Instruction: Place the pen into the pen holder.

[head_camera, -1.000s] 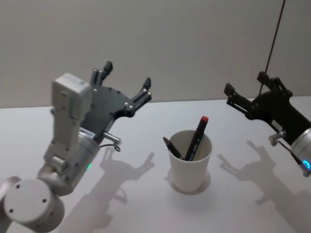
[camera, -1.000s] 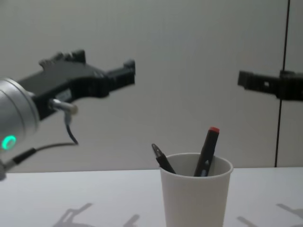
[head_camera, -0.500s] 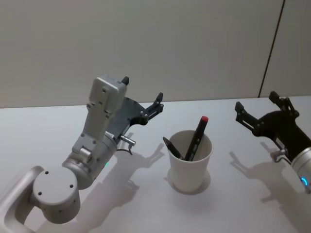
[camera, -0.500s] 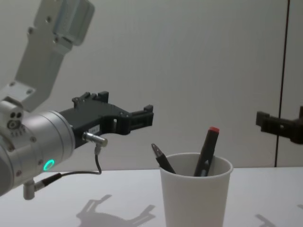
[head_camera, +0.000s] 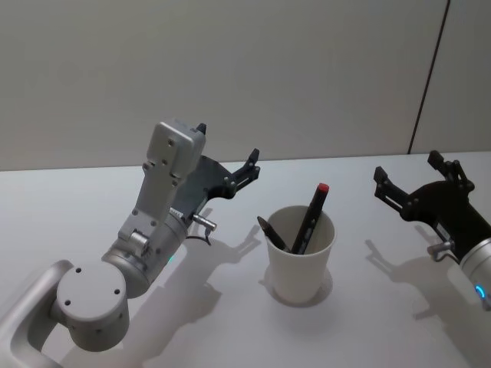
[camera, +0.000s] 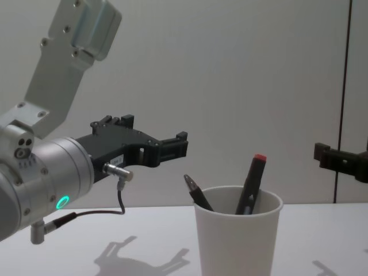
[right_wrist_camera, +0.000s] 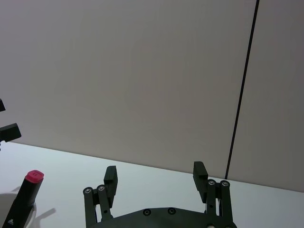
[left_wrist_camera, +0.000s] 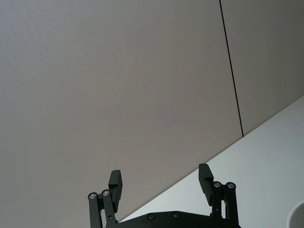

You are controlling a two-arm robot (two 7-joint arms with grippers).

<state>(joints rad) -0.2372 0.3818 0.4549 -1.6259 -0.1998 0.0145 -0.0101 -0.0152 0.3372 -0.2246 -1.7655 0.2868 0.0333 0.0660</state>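
Observation:
The pen holder (head_camera: 301, 264) (camera: 238, 244), a white paper cup, stands upright on the table. Inside it leans a black pen with a red cap (head_camera: 311, 217) (camera: 251, 183) (right_wrist_camera: 27, 190), and beside that a second dark pen (head_camera: 271, 233) (camera: 197, 193). My left gripper (head_camera: 227, 144) (camera: 175, 147) (left_wrist_camera: 160, 175) hovers left of the cup and a little behind it, open and empty. My right gripper (head_camera: 407, 167) (camera: 340, 160) (right_wrist_camera: 155, 172) hangs to the right of the cup, also open and empty. Neither touches the cup or the pens.
The white table (head_camera: 230, 322) runs back to a plain grey wall (head_camera: 253, 69) with a dark vertical seam (head_camera: 430, 77) on the right. My left arm's silver body (head_camera: 146, 245) takes up the near left side.
Both arms have come down from a higher pose over the last second. The left arm swung in beside the cup, the right gripper sank lower. The cup and pens have not moved.

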